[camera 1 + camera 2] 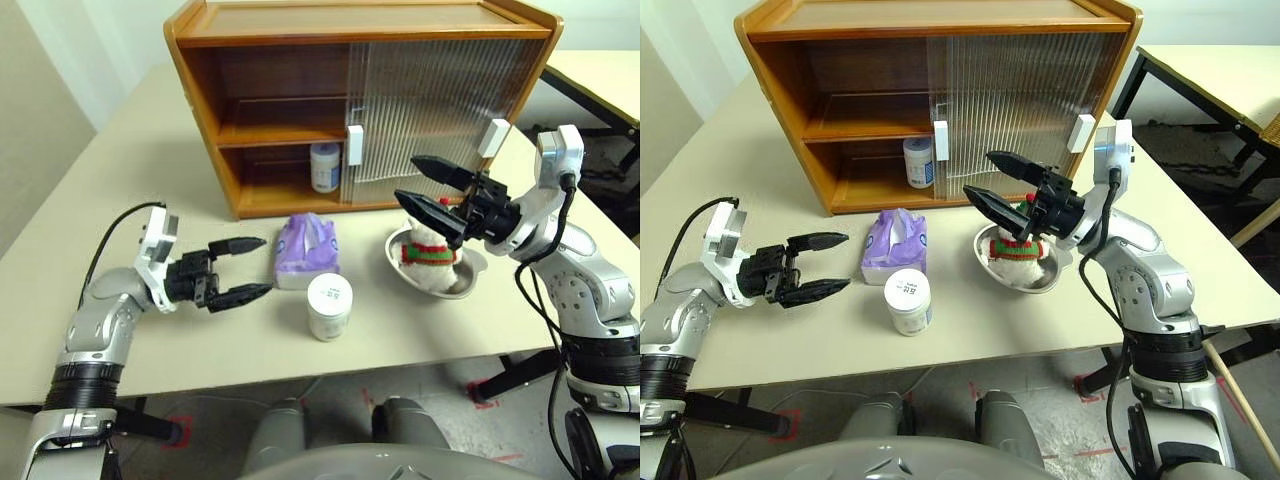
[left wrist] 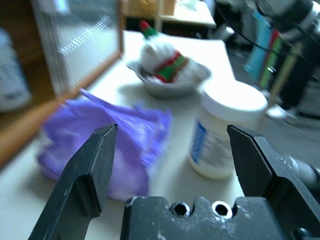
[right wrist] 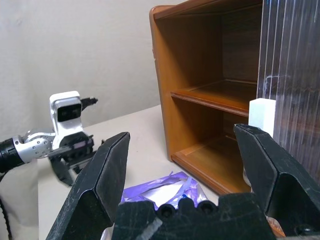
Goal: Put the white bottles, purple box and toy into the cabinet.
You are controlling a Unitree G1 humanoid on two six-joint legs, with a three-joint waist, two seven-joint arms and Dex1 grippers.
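The cabinet (image 1: 455, 25) stands at the back of the table, its left half open and the ribbed doors slid right. One white bottle (image 1: 324, 167) sits on its bottom shelf. A second white bottle (image 1: 329, 306) stands on the table in front of the purple box (image 1: 307, 248). The toy (image 1: 430, 255) lies in a steel bowl (image 1: 472, 287). My left gripper (image 1: 265, 266) is open, pointing right, just left of the purple box and holding nothing. My right gripper (image 1: 407, 180) hangs open and empty above the toy, pointing left.
The cabinet's white door handles (image 1: 354, 145) sit near the middle and at the right end. A second table (image 1: 600, 75) stands at the right rear. Bare tabletop lies left of my left arm and along the front edge.
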